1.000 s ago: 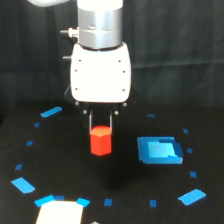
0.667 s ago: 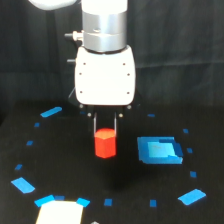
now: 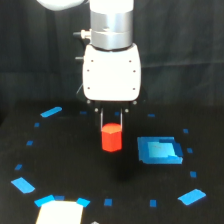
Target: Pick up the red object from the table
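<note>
Red object point(image 3: 111, 138) now sits between the gripper point(image 3: 111, 121) fingers and looks lifted off the table point(image 3: 75, 170): a second ago it was lower under the white wrist housing, nearer the black surface, and since then arm and block have risen together and drifted toward the exterior view's right, with a faint dark shadow showing below the block. Judgement: the grasp has taken and the lift is under way, so the task is nearly done, provided the hold does not slip. Jaws are clamped on the block's upper part, one thin dark finger on each side; exact contact is blurred. Largest first: the table is flat matte black, no gloss. The arm's wrist housing point(image 3: 111, 72) is a smooth white rounded box, likely plastic, under a brushed silver cylinder point(image 3: 111, 22). The blue square patch point(image 3: 159, 150) lies flat on the table just to the exterior view's right of the block, apart from it, with a paler centre. A white rectangle point(image 3: 59, 213) sits at the bottom edge, cut off. The red object is a stubby faceted block, bright red-orange, top face lighter, looks rigid and smooth. Small blue tape marks point(image 3: 51, 111) ring the scene, thin and flat.
</note>
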Controlling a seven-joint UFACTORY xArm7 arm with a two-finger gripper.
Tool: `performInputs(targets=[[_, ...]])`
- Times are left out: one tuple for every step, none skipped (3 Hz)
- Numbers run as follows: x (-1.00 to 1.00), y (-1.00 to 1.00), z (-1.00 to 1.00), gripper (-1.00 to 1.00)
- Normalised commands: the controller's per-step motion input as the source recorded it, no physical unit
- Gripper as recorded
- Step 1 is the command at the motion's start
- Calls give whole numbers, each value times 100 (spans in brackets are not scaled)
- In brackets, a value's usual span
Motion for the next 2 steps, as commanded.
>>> performInputs(targets=[[32,-19,41,-100],[28,31,46,-100]])
